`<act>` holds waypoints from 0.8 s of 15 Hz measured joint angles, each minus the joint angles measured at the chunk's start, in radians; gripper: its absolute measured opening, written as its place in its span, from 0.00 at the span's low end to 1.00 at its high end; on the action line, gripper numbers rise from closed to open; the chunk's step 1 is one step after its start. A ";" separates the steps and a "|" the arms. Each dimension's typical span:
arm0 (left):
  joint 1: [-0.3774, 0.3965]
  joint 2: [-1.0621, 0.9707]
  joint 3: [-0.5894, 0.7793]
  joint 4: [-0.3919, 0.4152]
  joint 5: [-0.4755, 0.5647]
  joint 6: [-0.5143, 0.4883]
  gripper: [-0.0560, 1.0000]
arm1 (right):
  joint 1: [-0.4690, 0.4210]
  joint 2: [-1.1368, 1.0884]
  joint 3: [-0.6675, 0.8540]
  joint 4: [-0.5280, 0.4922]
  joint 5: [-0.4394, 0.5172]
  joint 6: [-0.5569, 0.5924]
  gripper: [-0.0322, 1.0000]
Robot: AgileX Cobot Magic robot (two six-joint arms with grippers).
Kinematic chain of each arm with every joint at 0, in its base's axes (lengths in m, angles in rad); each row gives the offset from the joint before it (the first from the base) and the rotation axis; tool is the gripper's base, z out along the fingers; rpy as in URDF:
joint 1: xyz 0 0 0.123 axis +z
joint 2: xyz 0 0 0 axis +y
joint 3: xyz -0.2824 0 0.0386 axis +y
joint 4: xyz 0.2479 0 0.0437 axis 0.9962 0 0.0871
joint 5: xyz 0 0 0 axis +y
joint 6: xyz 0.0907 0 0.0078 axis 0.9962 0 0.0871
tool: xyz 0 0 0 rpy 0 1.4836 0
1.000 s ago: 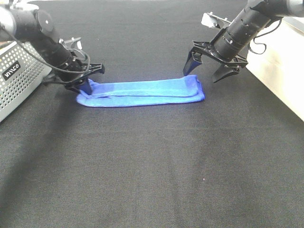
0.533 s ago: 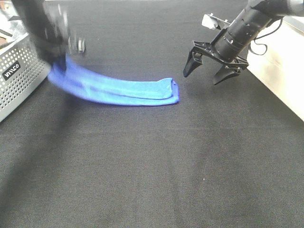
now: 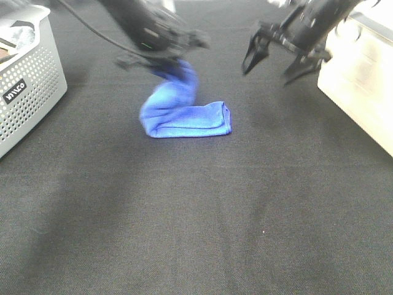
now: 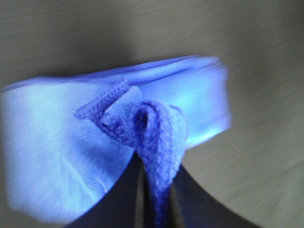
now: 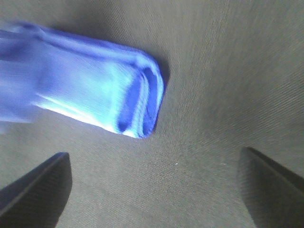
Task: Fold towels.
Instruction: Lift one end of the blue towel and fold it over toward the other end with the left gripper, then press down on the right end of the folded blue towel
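Note:
The bright blue towel (image 3: pixel 190 120) lies folded into a narrow strip on the black tabletop, its left end lifted and curled over toward the right. My left gripper (image 3: pixel 172 61) is shut on that raised end, above the strip's left half. In the left wrist view the stitched towel (image 4: pixel 156 133) edge is pinched between the dark fingers (image 4: pixel 118 199). My right gripper (image 3: pixel 276 64) hangs open in the air behind and to the right of the towel's right end, holding nothing. The right wrist view shows the towel (image 5: pixel 95 95) end lying beyond the spread fingertips (image 5: pixel 38 190).
A grey perforated basket (image 3: pixel 27 86) stands at the left edge. A cream-coloured box (image 3: pixel 362 92) runs along the right side.
My left gripper has swung the towel's left end up and to the right over the strip. The towel slid left earlier. The right gripper has risen a little and stayed open.

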 joint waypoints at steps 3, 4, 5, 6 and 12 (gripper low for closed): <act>-0.031 0.054 0.000 -0.045 -0.119 -0.040 0.18 | 0.000 -0.006 0.000 -0.033 0.004 0.036 0.88; -0.038 0.064 0.000 -0.060 -0.142 -0.059 0.27 | 0.000 -0.006 0.000 -0.033 0.004 0.038 0.88; -0.038 0.069 0.000 -0.080 -0.153 -0.068 0.39 | 0.000 -0.006 0.000 -0.033 0.004 0.038 0.88; -0.039 0.074 0.000 -0.111 -0.160 -0.071 0.54 | 0.000 -0.006 0.000 -0.034 0.004 0.039 0.88; 0.041 0.050 -0.036 -0.188 -0.072 0.008 0.77 | 0.000 -0.006 0.000 -0.001 0.004 0.039 0.88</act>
